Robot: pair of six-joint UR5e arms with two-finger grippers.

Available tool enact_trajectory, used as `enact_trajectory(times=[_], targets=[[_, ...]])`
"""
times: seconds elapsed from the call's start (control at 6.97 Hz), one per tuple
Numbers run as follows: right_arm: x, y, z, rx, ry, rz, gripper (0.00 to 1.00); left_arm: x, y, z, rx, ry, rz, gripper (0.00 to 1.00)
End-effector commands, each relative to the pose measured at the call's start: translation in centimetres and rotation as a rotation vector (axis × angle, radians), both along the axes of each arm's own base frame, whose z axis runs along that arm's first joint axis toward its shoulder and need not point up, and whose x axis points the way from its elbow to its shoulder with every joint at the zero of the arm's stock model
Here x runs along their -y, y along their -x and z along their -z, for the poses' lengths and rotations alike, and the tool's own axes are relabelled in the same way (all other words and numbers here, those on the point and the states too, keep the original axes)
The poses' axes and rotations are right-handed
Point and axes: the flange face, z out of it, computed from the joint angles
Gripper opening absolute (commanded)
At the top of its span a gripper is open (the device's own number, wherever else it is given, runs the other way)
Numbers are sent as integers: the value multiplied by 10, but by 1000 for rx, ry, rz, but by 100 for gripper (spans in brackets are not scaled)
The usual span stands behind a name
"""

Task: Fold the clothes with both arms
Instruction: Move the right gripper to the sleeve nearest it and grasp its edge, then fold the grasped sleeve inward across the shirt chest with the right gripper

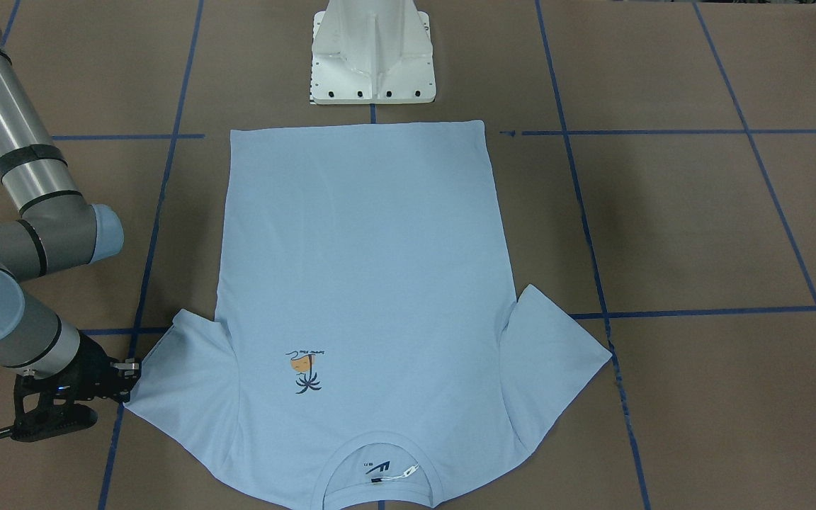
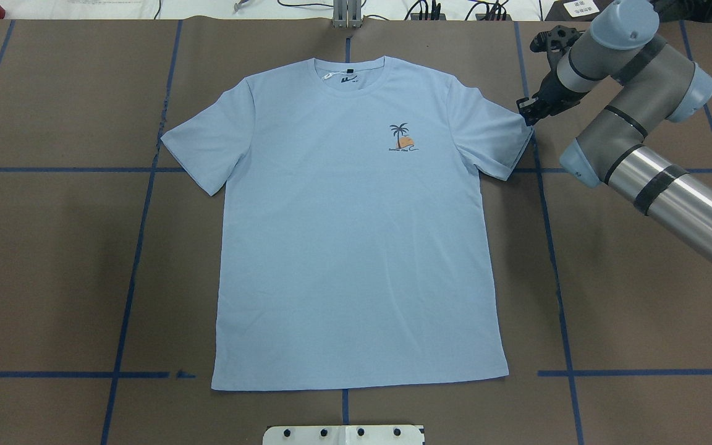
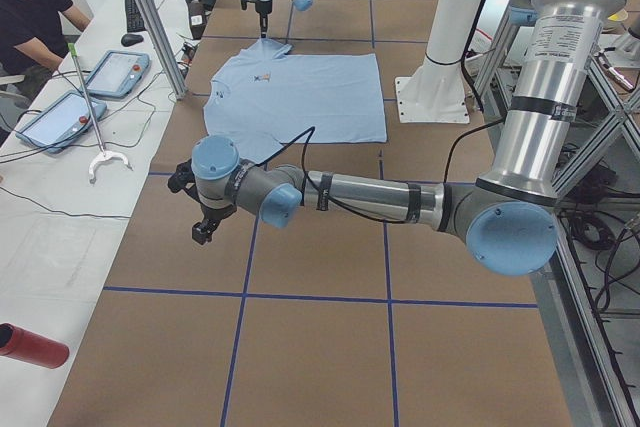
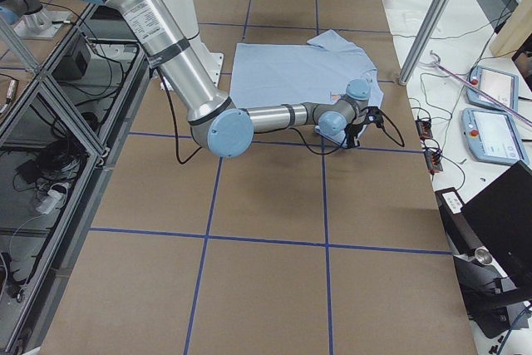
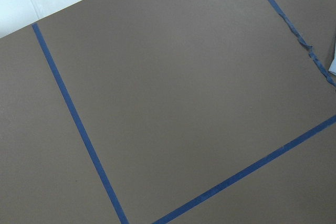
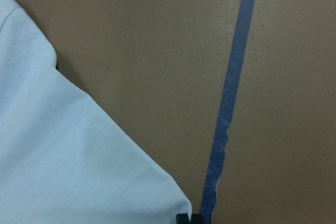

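Observation:
The pale blue T-shirt (image 2: pixel 356 247) lies flat and face up on the brown table, collar toward the far side, both sleeves spread. My right gripper (image 2: pixel 526 113) is down at the outer corner of the robot's-right sleeve (image 1: pixel 160 382). In the right wrist view its black fingertips (image 6: pixel 188 219) sit together at that sleeve corner, shut on the cloth. The left arm reaches out high over bare table to the shirt's left. Its gripper (image 3: pixel 203 232) shows only in the exterior left view, so I cannot tell whether it is open or shut.
The white pedestal base (image 1: pixel 372 57) stands just behind the shirt's hem. Blue tape lines (image 2: pixel 139 247) grid the table. A side bench holds tablets (image 3: pixel 115 72) and a red cylinder (image 3: pixel 30 345), and a person (image 3: pixel 30 17) sits at it.

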Motion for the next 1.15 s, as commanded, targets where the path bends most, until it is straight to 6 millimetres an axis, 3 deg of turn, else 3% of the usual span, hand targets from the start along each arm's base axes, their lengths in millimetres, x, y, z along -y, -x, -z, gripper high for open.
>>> enact_trajectory(times=[0.0, 0.14, 0.29, 0.43, 0.57, 0.72, 0.86, 1.0], targets=[[-2, -4, 33, 42, -31, -19, 0, 0, 0, 0, 0, 2, 0, 100], [-10, 2, 62, 93, -1, -69, 0, 1, 0, 1, 1, -1, 1, 100], [-31, 26, 103, 166, 51, -112, 0, 2, 0, 4, 1, -3, 1, 100], [-44, 62, 142, 207, 74, -113, 0, 2, 0, 4, 1, -5, 1, 100], [-56, 105, 165, 187, 58, -162, 0, 3, 0, 3, 2, -3, 0, 100], [-52, 158, 188, 126, 4, -239, 0, 3, 0, 3, 1, -4, 0, 100], [-30, 186, 206, 91, 9, -252, 0, 3, 0, 1, 3, 0, 1, 100], [-13, 196, 208, 50, 3, -286, 0, 3, 1, -2, 3, 4, 3, 100]])
